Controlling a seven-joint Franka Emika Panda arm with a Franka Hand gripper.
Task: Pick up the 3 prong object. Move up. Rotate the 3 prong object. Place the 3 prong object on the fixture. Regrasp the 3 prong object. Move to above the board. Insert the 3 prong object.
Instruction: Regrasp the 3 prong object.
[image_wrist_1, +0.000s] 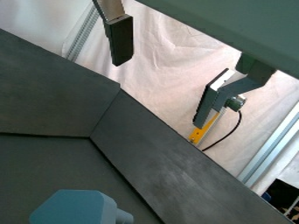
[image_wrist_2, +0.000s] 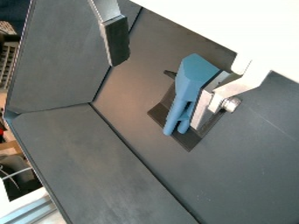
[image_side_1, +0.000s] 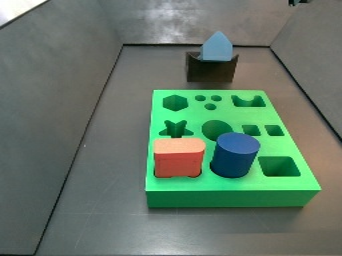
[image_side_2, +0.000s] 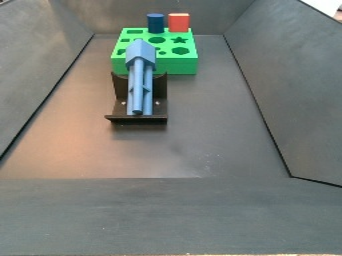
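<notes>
Silver plate with a dark pad is all I get of each finger: one finger (image_wrist_2: 114, 35) shows in both wrist views, its partner (image_wrist_2: 222, 94) across a wide gap, so I read the gripper (image_wrist_2: 170, 66) as spread wide and holding nothing. In a wrist view the steel-blue pronged piece (image_wrist_2: 187, 92) sits beyond the fingertips, close to the second finger and not clamped, resting on the dark fixture (image_wrist_2: 176, 131). In another wrist view only a blue corner of the pronged piece (image_wrist_1: 82, 208) shows, well apart from the fingers (image_wrist_1: 118, 39), with the fingers against the pale cloth beyond the tray wall.

From the side views I cannot see the gripper at all. I see the pronged piece (image_side_1: 217, 44) lying in the fixture's (image_side_1: 211, 68) notch, just behind the green board (image_side_1: 227, 185). A red block (image_side_1: 178, 158) and a dark blue cylinder (image_side_1: 234, 155) stand in the board. From the opposite side, the pronged piece (image_side_2: 142, 78) lies lengthwise across the fixture (image_side_2: 138, 110), one end pointing at the board (image_side_2: 158, 55).
</notes>
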